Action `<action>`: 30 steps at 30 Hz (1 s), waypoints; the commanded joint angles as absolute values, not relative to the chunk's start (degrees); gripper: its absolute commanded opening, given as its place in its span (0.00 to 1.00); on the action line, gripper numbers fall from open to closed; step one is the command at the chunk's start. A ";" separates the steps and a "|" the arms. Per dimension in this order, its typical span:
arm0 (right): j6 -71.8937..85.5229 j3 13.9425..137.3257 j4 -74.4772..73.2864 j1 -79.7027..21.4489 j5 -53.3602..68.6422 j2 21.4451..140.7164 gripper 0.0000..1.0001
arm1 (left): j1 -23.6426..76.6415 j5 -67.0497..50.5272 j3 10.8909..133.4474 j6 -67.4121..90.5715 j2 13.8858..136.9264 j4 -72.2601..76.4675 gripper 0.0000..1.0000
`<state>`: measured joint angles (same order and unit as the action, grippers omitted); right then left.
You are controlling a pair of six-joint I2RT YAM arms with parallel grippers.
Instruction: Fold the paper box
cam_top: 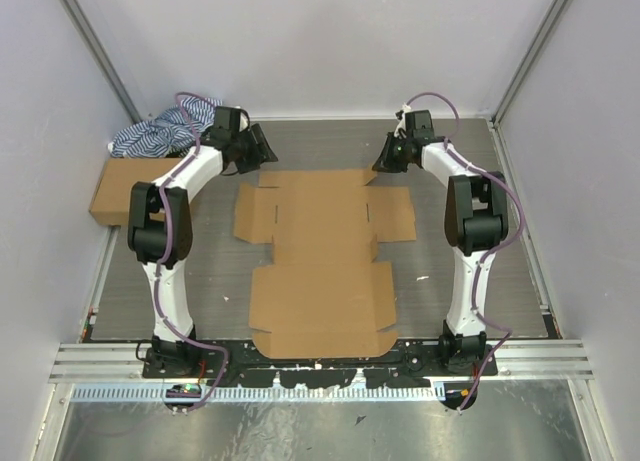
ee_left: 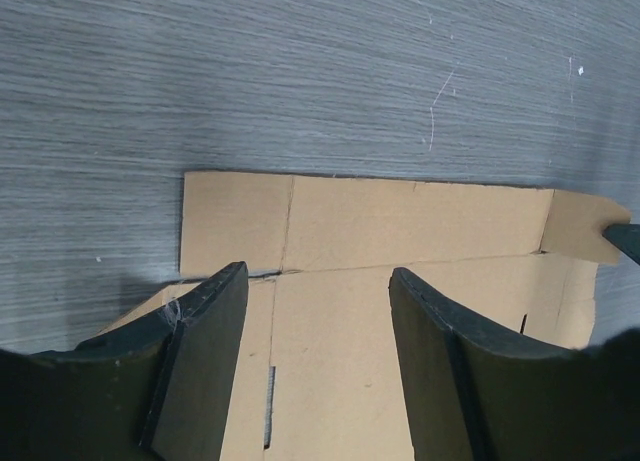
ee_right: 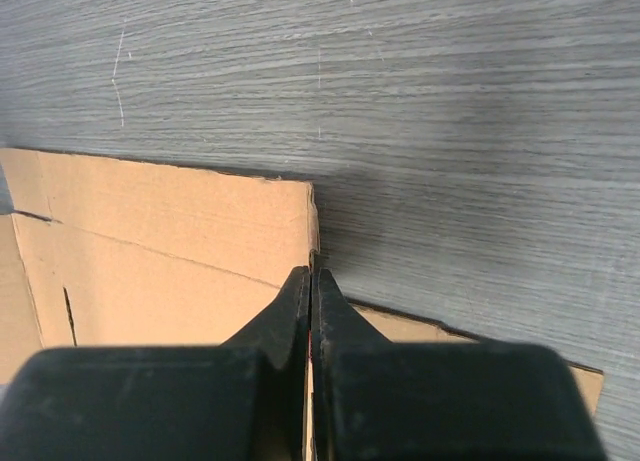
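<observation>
The paper box [cam_top: 320, 261] lies flat and unfolded on the grey table, a brown corrugated sheet with creased panels, side flaps and slits. My left gripper [cam_top: 262, 151] hovers over its far left corner. In the left wrist view it [ee_left: 318, 276] is open, with the cardboard [ee_left: 400, 231] showing between the fingers. My right gripper [cam_top: 383, 163] is at the far right corner. In the right wrist view it [ee_right: 312, 273] is shut, its tips closed on the small raised flap at the side of the far panel [ee_right: 150, 241]. The flap's edge is pinched between its fingers.
A sealed oblong brown carton [cam_top: 115, 191] sits at the left edge of the table, with a blue-and-white striped cloth [cam_top: 160, 136] behind it. White walls close in the back and both sides. An aluminium rail [cam_top: 320, 359] runs along the front.
</observation>
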<state>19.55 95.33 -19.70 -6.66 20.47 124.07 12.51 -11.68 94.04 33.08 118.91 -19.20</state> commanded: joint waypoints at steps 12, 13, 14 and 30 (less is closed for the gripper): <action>17.50 85.51 -12.33 -7.30 24.64 107.13 0.01 | 12.26 -11.78 89.52 30.50 112.42 -18.36 0.66; 17.49 84.33 -11.26 -7.24 25.47 105.87 0.01 | 12.28 -11.78 89.38 30.42 112.48 -18.28 0.66; 17.42 83.14 -10.22 -7.27 26.28 104.62 0.01 | 12.27 -11.78 89.31 30.29 112.56 -18.20 0.66; 16.00 80.41 -11.42 -7.23 27.26 99.73 0.01 | 11.68 -7.47 86.38 27.52 108.76 -18.77 0.68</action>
